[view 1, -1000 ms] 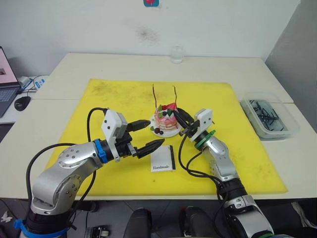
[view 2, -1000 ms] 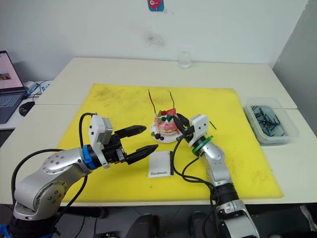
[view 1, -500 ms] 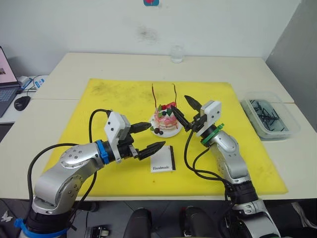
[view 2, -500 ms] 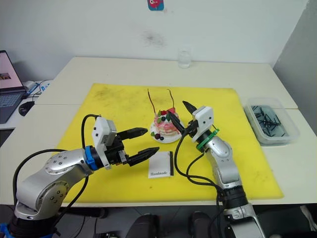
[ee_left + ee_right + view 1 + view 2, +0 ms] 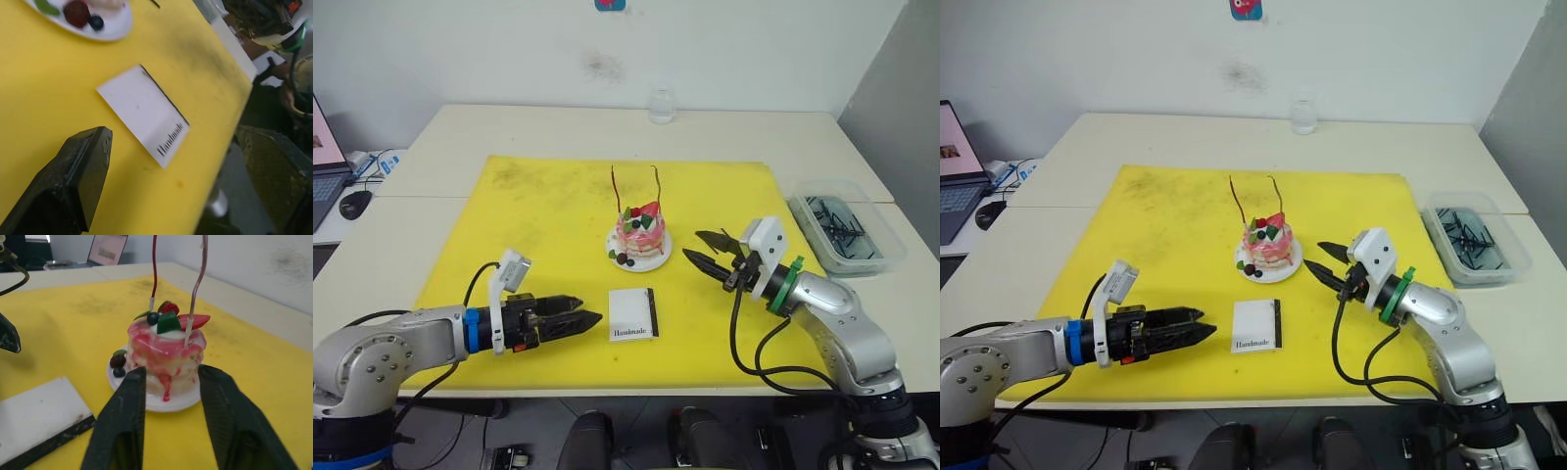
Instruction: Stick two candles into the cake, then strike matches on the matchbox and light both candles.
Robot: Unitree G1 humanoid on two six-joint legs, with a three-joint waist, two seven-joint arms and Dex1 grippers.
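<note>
Holding my two arms low over the yellow mat [image 5: 538, 211], I am reporting this:
Right gripper [image 5: 706, 251]: I am keeping its fingers partly open and empty, tips pointing at the cake [image 5: 640, 235] just ahead of them.
Left gripper [image 5: 576, 313]: I am holding it wide open, gripping nothing, tips aimed at the matchbox [image 5: 634, 314] lying flat just beyond them.
Candles [image 5: 635, 189]: both are standing upright in the cake's top, straight ahead of my right fingers.
Matches [image 5: 837, 225]: they are lying on the yellow mat, right by my right gripper's fingers.
</note>
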